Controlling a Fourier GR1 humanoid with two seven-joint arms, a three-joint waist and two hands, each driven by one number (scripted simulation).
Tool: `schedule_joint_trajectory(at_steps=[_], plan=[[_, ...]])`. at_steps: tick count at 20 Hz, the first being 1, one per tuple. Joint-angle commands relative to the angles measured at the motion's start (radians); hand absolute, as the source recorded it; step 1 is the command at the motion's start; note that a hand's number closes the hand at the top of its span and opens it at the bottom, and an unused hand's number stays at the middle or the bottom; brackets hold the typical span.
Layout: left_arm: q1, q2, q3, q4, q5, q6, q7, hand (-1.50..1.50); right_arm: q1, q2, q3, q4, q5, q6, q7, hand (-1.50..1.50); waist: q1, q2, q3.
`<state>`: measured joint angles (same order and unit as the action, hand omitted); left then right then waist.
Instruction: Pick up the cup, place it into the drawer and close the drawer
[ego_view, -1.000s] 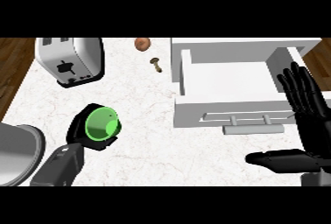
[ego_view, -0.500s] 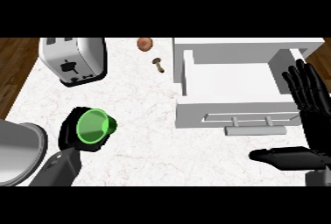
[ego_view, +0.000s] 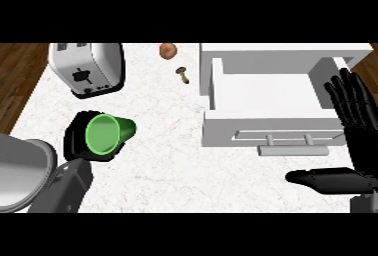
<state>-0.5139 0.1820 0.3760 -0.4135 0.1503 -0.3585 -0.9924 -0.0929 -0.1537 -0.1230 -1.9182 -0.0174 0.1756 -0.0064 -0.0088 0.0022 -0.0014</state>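
Left hand (ego_view: 83, 142) is curled round the green cup (ego_view: 108, 135), tilted, left of the open drawer (ego_view: 269, 102). Right hand (ego_view: 354, 135) rests open at the right edge, holding nothing.

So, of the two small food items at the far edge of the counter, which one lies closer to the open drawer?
The mushroom, tan and stemmed; the rounder brown potato lies farther from the drawer.

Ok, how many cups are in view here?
1. The green cup is on the counter's left side, tipped with its mouth toward the camera, held in the left hand. The open drawer shows none.
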Motion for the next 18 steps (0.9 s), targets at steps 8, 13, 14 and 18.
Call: schedule_joint_trajectory(at_steps=[8,13,14,18], plan=[[-0.122,-0.082,-0.12,-0.342,-0.003,0.066,0.187,1.5,0.011,-0.029,-0.069,0.031,-0.049,0.027,-0.029,-1.5,0.014,-0.007,0.002],[-0.168,-0.134,-0.175,-0.572,0.005,0.188,0.425,1.5,0.051,-0.025,-0.059,-0.011,-0.032,0.024,-0.016,-1.5,0.017,-0.011,0.003],[-0.168,-0.164,-0.208,-0.615,0.0,0.183,0.448,1.5,0.043,-0.013,-0.046,0.014,-0.011,0.013,-0.032,-1.5,0.019,-0.01,0.003],[-0.197,-0.18,-0.277,-0.671,-0.025,0.274,0.526,1.5,0.072,-0.003,-0.038,-0.06,-0.027,0.016,0.004,-1.5,0.006,-0.006,0.002]])
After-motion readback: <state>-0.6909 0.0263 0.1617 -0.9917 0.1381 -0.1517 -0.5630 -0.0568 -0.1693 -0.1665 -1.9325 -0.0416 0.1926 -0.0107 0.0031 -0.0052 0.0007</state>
